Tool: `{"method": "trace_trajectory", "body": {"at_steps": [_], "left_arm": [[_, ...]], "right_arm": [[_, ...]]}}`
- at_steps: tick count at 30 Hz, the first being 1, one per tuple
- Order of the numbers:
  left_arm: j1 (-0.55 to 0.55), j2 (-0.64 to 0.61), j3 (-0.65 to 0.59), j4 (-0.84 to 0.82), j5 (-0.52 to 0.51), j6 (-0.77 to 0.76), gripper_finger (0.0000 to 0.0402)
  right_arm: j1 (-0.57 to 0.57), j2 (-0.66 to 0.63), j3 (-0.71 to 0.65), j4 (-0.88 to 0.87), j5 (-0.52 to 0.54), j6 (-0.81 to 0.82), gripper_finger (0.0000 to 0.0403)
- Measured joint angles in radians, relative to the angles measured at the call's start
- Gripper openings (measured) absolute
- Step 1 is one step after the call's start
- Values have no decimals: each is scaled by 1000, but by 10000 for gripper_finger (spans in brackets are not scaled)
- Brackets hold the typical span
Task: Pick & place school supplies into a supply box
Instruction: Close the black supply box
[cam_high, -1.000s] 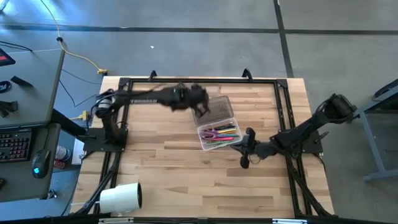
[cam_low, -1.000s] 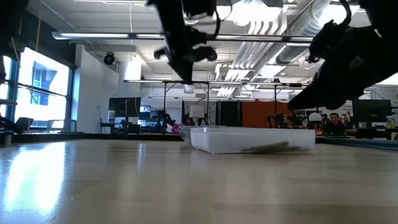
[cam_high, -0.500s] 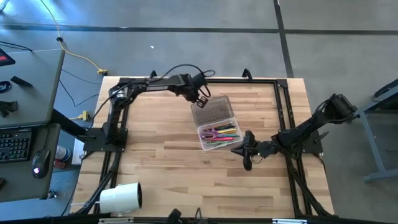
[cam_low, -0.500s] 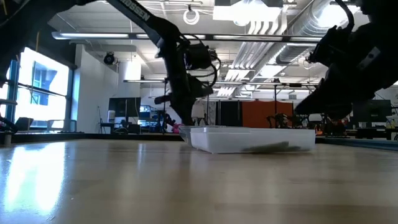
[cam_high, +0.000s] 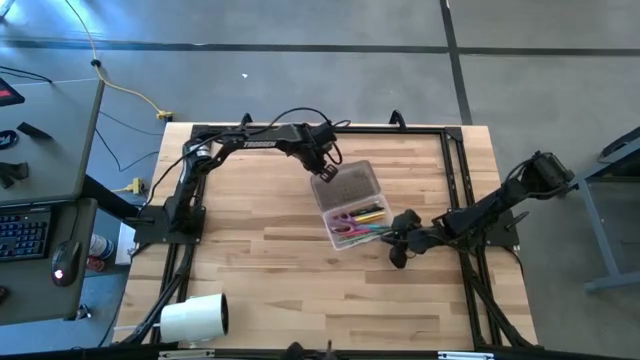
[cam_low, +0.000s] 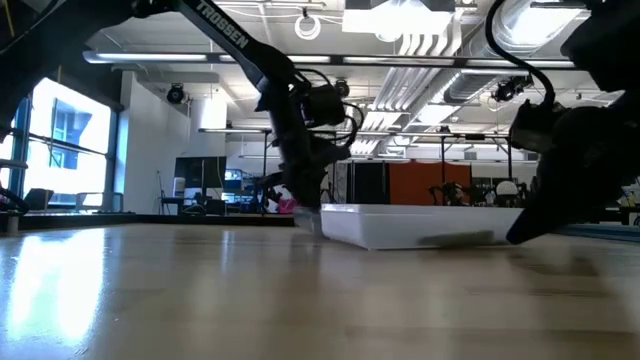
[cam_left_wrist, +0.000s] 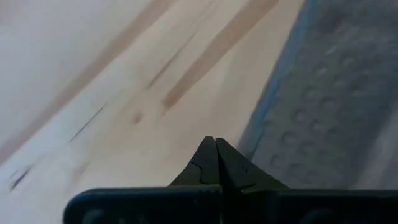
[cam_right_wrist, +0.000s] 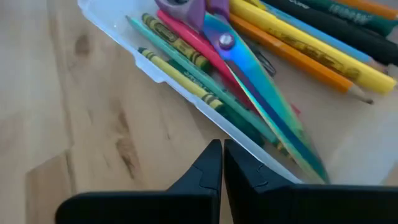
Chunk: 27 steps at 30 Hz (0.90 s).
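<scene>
While the supply box (cam_high: 350, 205) lies open mid-table with its ribbed lid (cam_high: 345, 183) folded back, pencils (cam_right_wrist: 311, 50) and scissors (cam_right_wrist: 242, 68) rest inside. My left gripper (cam_high: 324, 173) sits at the lid's edge, fingers pressed together and empty; my right gripper (cam_high: 400, 240), likewise closed and empty, is beside the box's near wall.

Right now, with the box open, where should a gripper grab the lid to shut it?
Probably by the lid's free long edge, the one farthest from the hinge and the tray. It lies flat and open, so come from that outer side, where the left gripper already sits with jaws shut at a corner, then swing it over the scissors and pencils.
</scene>
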<state>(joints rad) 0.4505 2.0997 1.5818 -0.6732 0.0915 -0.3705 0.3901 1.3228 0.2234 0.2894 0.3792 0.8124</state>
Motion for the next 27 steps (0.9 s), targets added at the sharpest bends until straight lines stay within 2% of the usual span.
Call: {"method": "trace_trajectory", "body": {"at_steps": [6,14,21,27], "left_arm": [[-24,-14,1,36,105,32,43],[-63,-34,2,47,142,53,12],[-107,-81,28,9,142,52,45],[-162,-83,148,-89,176,52,13]], "right_arm": [[-3,0,0,19,-77,1,0],[-4,0,-1,19,-87,3,0],[-3,0,-1,13,-103,-1,0],[-2,-1,-1,5,-93,-2,0]]}}
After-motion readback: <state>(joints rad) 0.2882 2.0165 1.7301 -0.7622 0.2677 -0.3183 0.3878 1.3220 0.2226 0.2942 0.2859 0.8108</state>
